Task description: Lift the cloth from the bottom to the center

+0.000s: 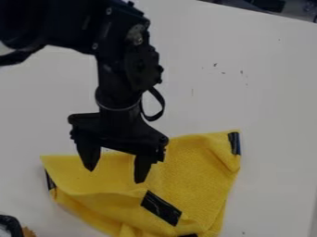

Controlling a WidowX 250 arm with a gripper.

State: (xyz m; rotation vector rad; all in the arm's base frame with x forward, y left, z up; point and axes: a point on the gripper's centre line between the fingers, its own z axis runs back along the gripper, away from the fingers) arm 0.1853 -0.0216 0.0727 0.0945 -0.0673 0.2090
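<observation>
A soft, textured yellow cloth point(198, 171) with creased folds lies at the bottom middle of the view, a glossy black rectangular patch point(161, 208) slanting across its lower part. Above the cloth hangs the black two-fingered tool point(115, 175), its tapered fingers spread apart. Beyond stretches the smooth white table point(248, 83), dotted with small dark specks point(215, 65).

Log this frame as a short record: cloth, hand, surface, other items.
cloth: yellow, creased, with dark patches; runs past the bottom edge
hand: black, open, fingertips over the cloth's upper part; contact unclear
surface: pale tabletop with small dark specks
other: partly cut-off dark object at lower left, unidentifiable
task state: cloth's near part not yet lifted to center
</observation>
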